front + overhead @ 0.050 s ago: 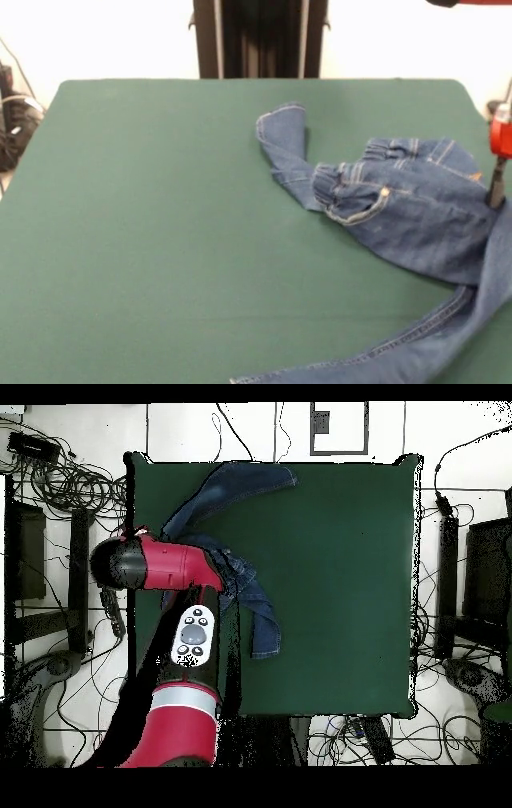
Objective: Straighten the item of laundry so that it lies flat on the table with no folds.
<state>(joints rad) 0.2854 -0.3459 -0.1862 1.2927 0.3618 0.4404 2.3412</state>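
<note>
Denim jeans (416,216) lay crumpled at the table's (160,240) right edge, one leg trailing along the near edge, the other folded toward the far edge. Gripper (497,188) stood at the waistband beside that right edge, arm overhead; whether it gripped, I could not tell.

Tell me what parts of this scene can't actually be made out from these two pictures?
- Tool: front view shows only a sliver at the right edge; open or shut is unclear.
- Tool, overhead view: hidden beneath the red arm.
- Jeans: front view cuts off one leg at the bottom and right edges.
- Jeans, overhead view: the arm covers the waist part.
</note>
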